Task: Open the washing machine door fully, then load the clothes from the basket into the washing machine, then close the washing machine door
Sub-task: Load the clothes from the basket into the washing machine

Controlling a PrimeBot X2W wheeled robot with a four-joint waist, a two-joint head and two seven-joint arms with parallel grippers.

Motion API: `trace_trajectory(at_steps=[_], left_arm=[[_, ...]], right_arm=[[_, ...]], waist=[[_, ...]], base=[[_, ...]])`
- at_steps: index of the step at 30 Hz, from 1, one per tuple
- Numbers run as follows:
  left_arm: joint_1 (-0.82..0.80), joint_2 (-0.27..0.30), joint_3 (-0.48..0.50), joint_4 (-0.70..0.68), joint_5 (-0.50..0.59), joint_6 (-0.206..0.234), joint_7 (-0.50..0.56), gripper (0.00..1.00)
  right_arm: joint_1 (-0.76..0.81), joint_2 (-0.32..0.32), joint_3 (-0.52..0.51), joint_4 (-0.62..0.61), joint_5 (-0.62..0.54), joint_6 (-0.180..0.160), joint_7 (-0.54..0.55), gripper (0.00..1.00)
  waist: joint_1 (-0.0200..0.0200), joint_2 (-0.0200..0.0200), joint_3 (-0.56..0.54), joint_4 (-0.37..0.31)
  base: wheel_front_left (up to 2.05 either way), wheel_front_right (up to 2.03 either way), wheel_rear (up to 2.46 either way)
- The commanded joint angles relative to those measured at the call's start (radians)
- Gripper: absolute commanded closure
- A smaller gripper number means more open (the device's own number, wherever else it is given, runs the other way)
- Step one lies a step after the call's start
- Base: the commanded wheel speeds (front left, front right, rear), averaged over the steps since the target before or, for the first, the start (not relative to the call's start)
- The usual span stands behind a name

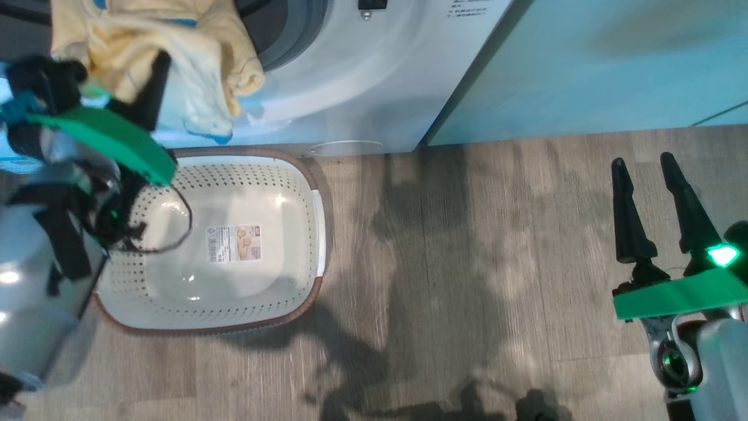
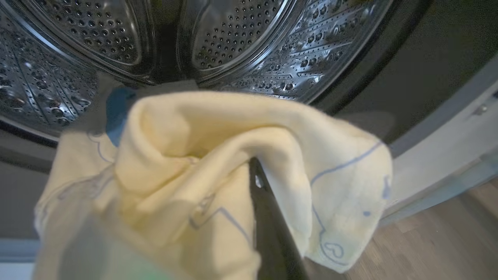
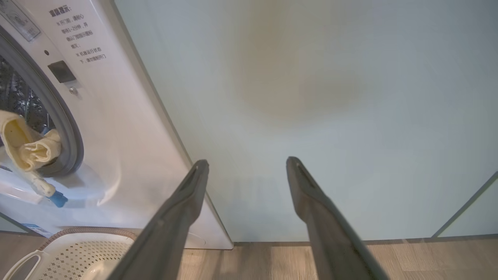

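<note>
1. Right now my left jaws are clenched on the clothes [image 2: 218, 155], a yellow bundle at the upper left of the head view, just before the drum [image 2: 272, 39].
2. My right jaws stand released, lower right, holding nothing.
3. Risk: a loose tail hangs low; let go early and it could drape over the rubber ring [image 3: 72, 132] or drop toward the basket [image 1: 245, 175], later blocking the washing machine [image 1: 374, 88] from shutting.

Right hand [image 1: 643, 159]: two long, tapering matte-black fingers [image 1: 628, 216], flat green band [image 1: 681, 295] across the wrist, glowing green lamp [image 1: 723, 255] beside it. Left hand [image 1: 153, 82]: green wrist flap [image 1: 111, 140], black straps [image 1: 58, 234], thin black cable loop [image 1: 186, 225], glossy pale-grey forearm shell [image 1: 29, 304].
</note>
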Motion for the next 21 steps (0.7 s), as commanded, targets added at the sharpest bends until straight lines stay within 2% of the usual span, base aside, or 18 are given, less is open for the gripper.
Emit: trace_trajectory(at_steps=[1,11,21], left_arm=[[-0.05,0.062,0.032,-0.014,-0.017,-0.001,0.01,1.0],[-0.259,0.096,0.068,0.068,-0.161,-0.001,0.136,1.0],[-0.452,0.119,0.09,0.162,-0.177,0.011,0.201,1.0]], right_arm=[[0.005,-0.006,0.011,-0.028,0.006,0.004,-0.007,0.0],[-0.024,0.008,0.021,-0.031,0.014,0.004,-0.007,0.0],[-0.057,0.022,0.039,-0.028,0.027,0.004,-0.007,0.0]], waist=[[0.0001,-0.0001,0.005,-0.003],[0.0001,-0.0001,0.073,-0.038],[0.0001,-0.0001,0.149,-0.081]], base=[[0.0,0.0,0.0],[0.0,0.0,0.0],[0.0,0.0,0.0]])
